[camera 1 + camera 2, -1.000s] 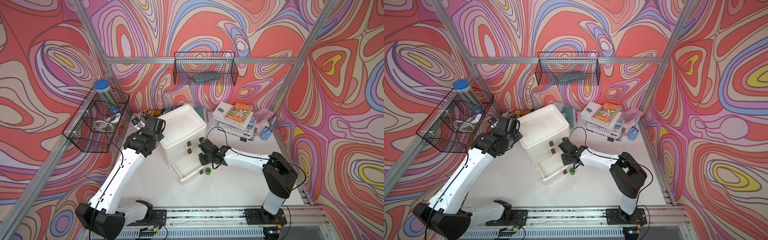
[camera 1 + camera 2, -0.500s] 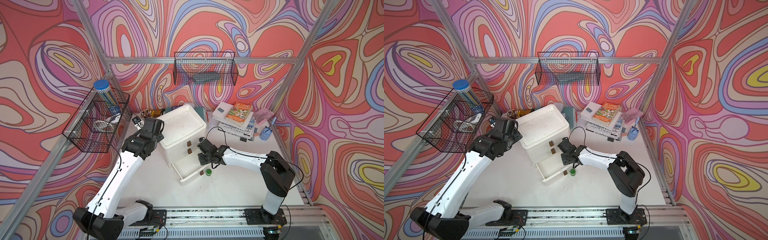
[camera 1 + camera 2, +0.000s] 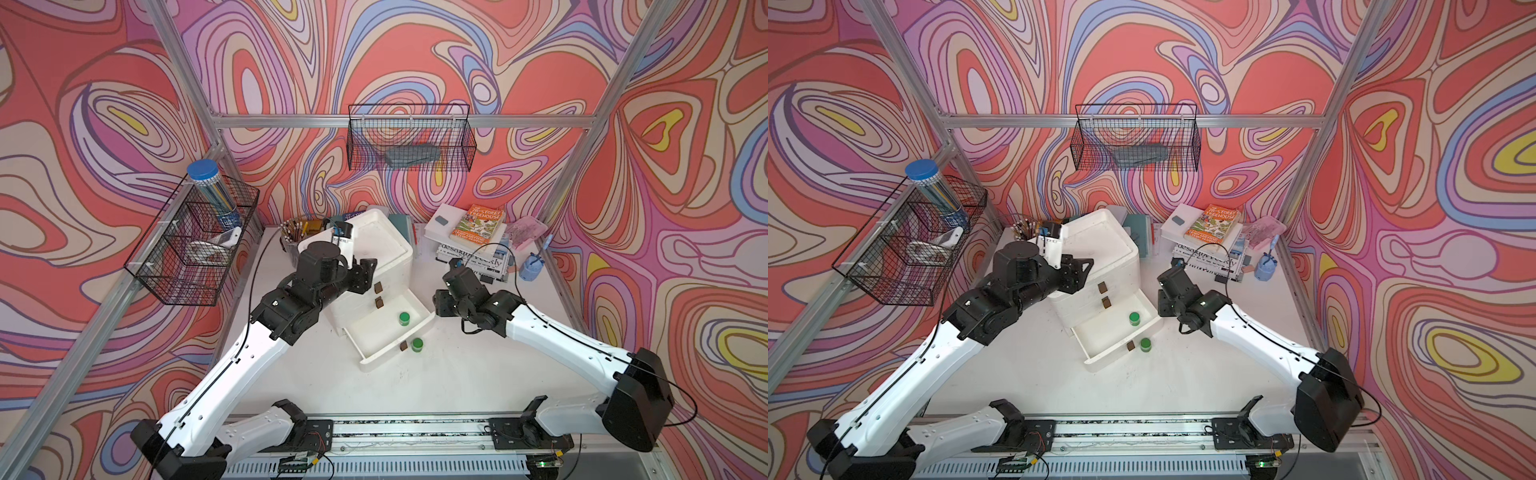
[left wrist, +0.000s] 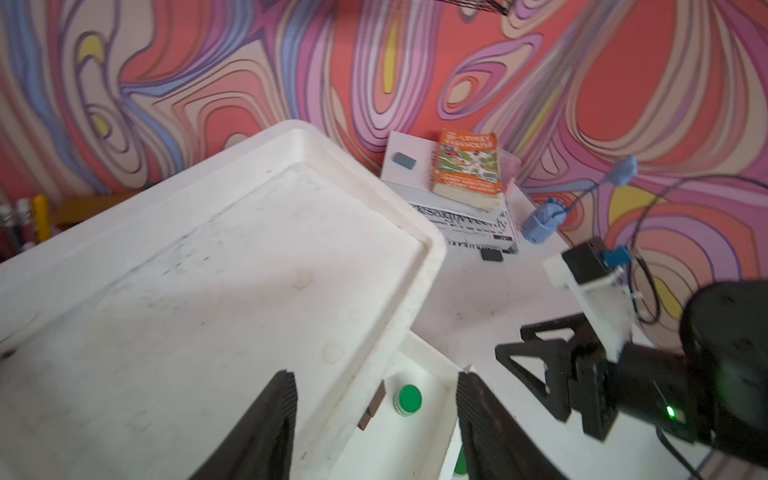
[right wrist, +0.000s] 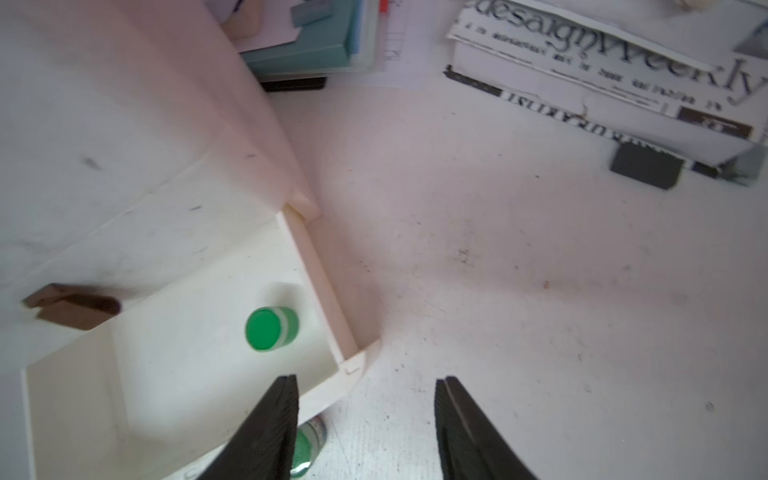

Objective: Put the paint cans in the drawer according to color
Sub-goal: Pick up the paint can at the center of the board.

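In both top views the bottom drawer (image 3: 382, 358) of the white box (image 3: 374, 237) stands open. One green paint can (image 3: 404, 318) sits inside it, close to a side wall. A second green can (image 3: 417, 344) sits on the table (image 3: 415, 395), just outside the drawer's front.

In the left wrist view the left gripper (image 4: 376, 376) is over the box edge, fingers spread and empty. The green paint can shows in the drawer below.

In the right wrist view the right gripper (image 5: 366, 379) is over the drawer's corner, fingers spread and empty. The second green can peeks out behind one finger
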### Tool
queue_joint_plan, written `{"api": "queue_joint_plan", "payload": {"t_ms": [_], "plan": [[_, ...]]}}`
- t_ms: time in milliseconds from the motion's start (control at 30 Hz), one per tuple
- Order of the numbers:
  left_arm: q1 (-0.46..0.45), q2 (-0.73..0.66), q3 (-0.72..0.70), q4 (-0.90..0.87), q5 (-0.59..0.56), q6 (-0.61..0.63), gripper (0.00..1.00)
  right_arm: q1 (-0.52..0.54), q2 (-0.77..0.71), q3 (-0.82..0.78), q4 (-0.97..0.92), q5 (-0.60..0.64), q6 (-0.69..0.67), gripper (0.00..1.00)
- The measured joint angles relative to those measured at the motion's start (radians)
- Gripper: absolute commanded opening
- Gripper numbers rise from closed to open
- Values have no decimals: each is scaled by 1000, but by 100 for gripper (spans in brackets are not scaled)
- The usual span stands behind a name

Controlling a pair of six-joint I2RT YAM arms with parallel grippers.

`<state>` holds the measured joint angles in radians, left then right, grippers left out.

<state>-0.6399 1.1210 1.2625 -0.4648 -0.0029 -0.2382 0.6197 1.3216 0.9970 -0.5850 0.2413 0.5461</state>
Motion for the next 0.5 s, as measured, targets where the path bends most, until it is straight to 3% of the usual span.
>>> {"api": "queue_joint_plan", "payload": {"t_ms": [133, 233, 500], "plan": [[-165, 88, 19, -14, 54, 187, 60, -103, -78, -90, -42, -11, 52, 55], [-274, 195, 61, -55, 74, 299, 60, -116, -120, -131, -55, -42, 81, 55], [-412, 384, 83, -175, 79, 509, 60, -115, -192, -226, -53, -88, 140, 55]]}}
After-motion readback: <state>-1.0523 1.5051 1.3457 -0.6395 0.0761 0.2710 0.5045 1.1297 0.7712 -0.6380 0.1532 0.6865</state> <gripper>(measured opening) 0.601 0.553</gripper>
